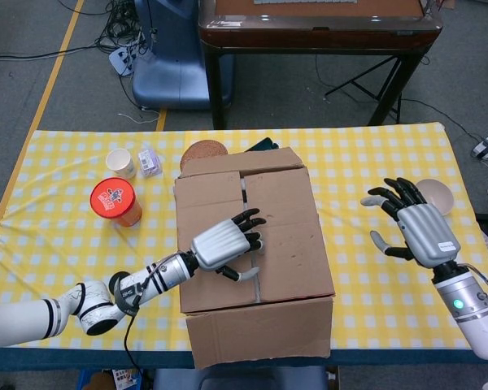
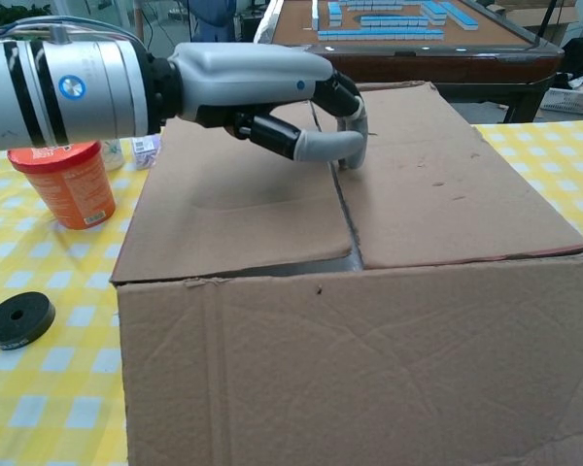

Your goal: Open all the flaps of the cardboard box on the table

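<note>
While the cardboard box (image 1: 252,244) lies closed, the left hand (image 1: 224,244), fingers curled, seemingly touches its seam.

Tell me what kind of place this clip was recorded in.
Probably a lab or workshop, not a home: grey floor with loose cables, a mahjong table behind, and a checked-cloth table holding the cardboard box.

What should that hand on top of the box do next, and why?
Probably hook its fingertips into the centre seam and lift one flap. The left hand sits curled right over that seam, and the cardboard box has both top flaps lying flat and closed.
</note>
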Robot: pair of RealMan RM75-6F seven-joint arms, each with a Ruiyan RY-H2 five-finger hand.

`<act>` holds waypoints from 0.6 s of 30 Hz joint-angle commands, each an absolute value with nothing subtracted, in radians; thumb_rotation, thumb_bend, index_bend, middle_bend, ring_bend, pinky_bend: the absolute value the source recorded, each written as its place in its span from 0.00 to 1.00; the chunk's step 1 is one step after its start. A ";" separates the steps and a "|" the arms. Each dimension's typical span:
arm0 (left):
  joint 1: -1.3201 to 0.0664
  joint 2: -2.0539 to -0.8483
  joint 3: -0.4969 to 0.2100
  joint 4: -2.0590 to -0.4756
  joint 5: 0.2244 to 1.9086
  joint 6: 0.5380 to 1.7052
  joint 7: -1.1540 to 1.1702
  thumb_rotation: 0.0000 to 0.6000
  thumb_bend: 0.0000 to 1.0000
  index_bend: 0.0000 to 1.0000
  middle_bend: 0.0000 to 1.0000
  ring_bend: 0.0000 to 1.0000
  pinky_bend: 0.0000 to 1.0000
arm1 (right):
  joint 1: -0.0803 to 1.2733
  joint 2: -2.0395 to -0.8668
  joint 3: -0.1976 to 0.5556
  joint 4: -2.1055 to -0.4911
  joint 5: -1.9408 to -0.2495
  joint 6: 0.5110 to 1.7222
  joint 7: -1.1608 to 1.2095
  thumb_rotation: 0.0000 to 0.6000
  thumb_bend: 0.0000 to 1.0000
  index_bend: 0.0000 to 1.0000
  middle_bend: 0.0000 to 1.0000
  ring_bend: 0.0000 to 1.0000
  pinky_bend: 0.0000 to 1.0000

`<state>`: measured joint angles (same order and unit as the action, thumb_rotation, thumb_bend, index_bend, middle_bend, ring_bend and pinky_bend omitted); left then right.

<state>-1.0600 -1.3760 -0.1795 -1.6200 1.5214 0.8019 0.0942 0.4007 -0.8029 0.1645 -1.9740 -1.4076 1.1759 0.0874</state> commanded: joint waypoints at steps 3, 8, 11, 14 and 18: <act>-1.056 -1.385 -0.173 -1.614 1.506 0.813 0.135 0.15 0.43 0.49 0.37 0.11 0.00 | 0.401 -0.804 0.165 -1.971 -1.409 1.173 0.094 1.00 0.36 0.26 0.21 0.06 0.04; -1.047 -1.388 -0.169 -1.614 1.501 0.836 0.176 0.15 0.43 0.51 0.37 0.11 0.00 | 0.399 -0.804 0.166 -1.971 -1.411 1.174 0.102 1.00 0.36 0.26 0.21 0.06 0.04; -1.040 -1.391 -0.165 -1.613 1.500 0.852 0.203 0.15 0.43 0.52 0.37 0.11 0.00 | 0.398 -0.804 0.166 -1.971 -1.412 1.174 0.107 1.00 0.36 0.26 0.20 0.06 0.04; -1.032 -1.391 -0.163 -1.618 1.498 0.868 0.214 0.15 0.43 0.52 0.38 0.11 0.00 | 0.397 -0.803 0.166 -1.974 -1.415 1.175 0.107 1.00 0.36 0.26 0.20 0.06 0.04; -1.022 -1.388 -0.155 -1.624 1.507 0.888 0.245 0.15 0.43 0.53 0.38 0.11 0.00 | 0.396 -0.801 0.166 -1.980 -1.417 1.177 0.106 1.00 0.35 0.26 0.20 0.06 0.04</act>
